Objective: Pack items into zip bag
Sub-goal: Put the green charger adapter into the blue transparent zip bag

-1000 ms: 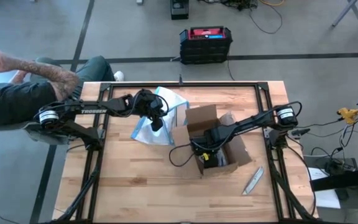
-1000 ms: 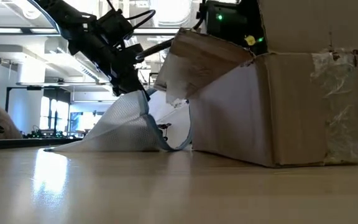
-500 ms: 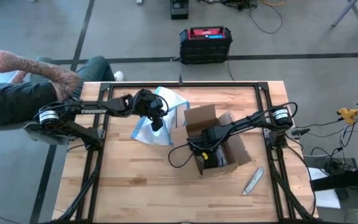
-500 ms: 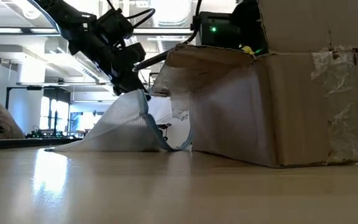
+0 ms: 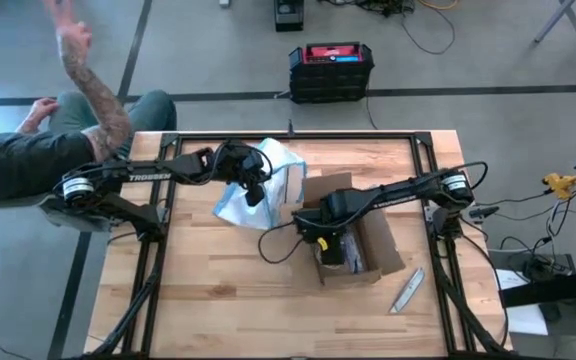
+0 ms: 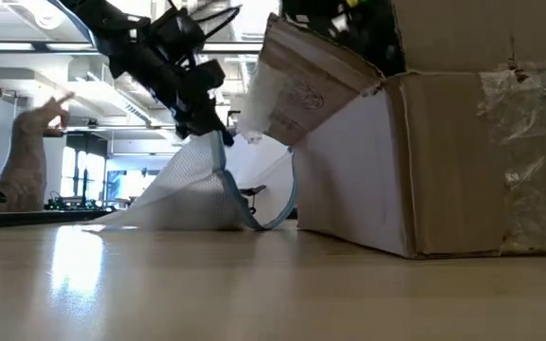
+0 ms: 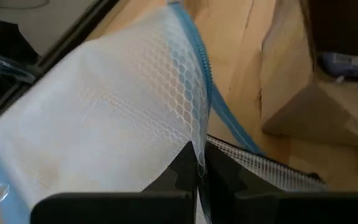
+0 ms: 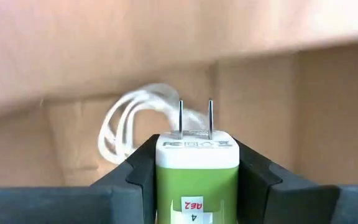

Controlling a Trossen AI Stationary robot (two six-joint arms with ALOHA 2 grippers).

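The zip bag (image 5: pixel 268 170) is clear with a netted pattern and a blue zipper strip (image 7: pixel 194 43). It is raised like a tent, its lower edge on the table (image 6: pixel 159 218), left of the brown cardboard box (image 5: pixel 368 240). My left gripper (image 5: pixel 253 190) is shut on the bag's top. My right gripper (image 5: pixel 330 245) is over the open box, shut on a green and white charger plug (image 8: pixel 196 171). A whitish coiled cable (image 8: pixel 126 130) lies inside the box beyond the plug. My left gripper pinches the bag's upper edge (image 7: pixel 197 146) beside the blue zipper between its two fingers, slanting down from the table's left. The bag hangs below the fingers and spreads out to the table; one layer or several, I cannot tell. My right gripper pinches the plug's body by two opposite sides (image 8: pixel 163 168) between its two fingers, pointing down into the box. The two metal prongs (image 8: pixel 194 115) point away from the wrist, toward the box's inside.
The box's flap (image 6: pixel 297 80) stands up toward the bag. A slim grey tool (image 5: pixel 406 290) lies on the table near the right front. A person (image 5: pixel 28 150) sits beyond the table's left far corner with an arm raised.
My right gripper has gone up inside the box with the plug, and its arm has swung toward the table's left. The box's flap has tipped up higher. The person has raised an arm.
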